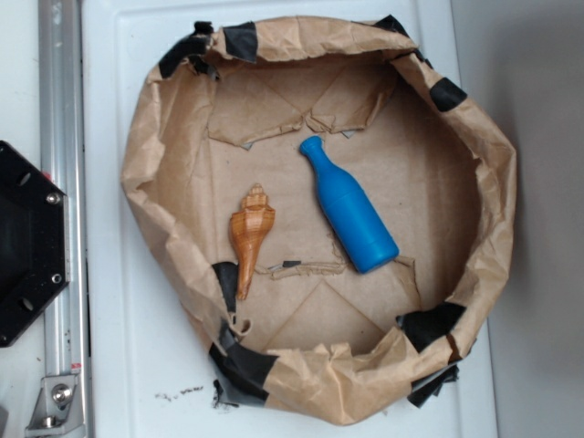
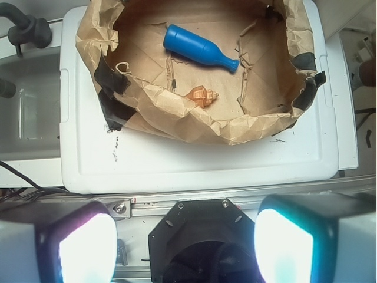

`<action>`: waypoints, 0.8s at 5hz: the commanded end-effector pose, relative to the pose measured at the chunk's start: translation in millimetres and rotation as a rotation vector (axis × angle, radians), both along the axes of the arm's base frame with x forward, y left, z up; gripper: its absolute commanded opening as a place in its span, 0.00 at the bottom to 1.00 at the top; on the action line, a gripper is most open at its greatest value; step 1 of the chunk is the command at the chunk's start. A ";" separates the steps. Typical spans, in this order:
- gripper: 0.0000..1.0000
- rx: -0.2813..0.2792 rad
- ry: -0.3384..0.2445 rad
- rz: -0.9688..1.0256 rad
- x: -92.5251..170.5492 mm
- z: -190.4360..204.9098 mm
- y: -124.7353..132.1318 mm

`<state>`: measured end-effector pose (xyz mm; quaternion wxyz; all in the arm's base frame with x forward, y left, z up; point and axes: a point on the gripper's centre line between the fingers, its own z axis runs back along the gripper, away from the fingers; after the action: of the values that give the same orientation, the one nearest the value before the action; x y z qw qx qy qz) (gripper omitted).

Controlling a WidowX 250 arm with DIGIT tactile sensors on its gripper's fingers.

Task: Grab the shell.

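Inside the crumpled brown-paper basin (image 1: 155, 164), patched with black tape and resting on the white table (image 1: 119, 347), the shell (image 1: 251, 237) lies on the paper floor toward the basin's left side in the exterior view. Its ridged spire points to the top of that picture and its thin tail runs down toward the near-left wall, so its long axis is close to vertical there, tilted only slightly. A blue plastic bottle (image 1: 351, 210) lies just to its right, apart from it, slanting with its neck toward the upper left.

From the wrist view the pincer (image 2: 185, 244) hangs well back from the basin, outside its rim, over the black base plate (image 2: 200, 236) and the metal rail (image 2: 177, 197). Its two pale fingers (image 2: 88, 247) stand wide apart at the bottom corners of that picture, with nothing between them. The shell (image 2: 203, 96) shows only partly there, peeking over the basin's near wall, ahead of the pincer and roughly centred between the fingers.

By my judgement the arm has yet to reach forward over the wall and descend; closing across the shell's thick body, crosswise to its axis, looks the safer hold than the slim tail.
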<state>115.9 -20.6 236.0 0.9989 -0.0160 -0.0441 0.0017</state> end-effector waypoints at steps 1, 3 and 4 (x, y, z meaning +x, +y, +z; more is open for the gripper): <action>1.00 0.000 0.000 0.000 0.0 0.0 0.0; 1.00 -0.053 -0.008 0.383 99.3 -29.3 6.8; 1.00 -0.084 0.096 0.638 138.1 -68.5 21.8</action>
<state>250.0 -12.7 151.0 0.9507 -0.0313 0.0331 0.3066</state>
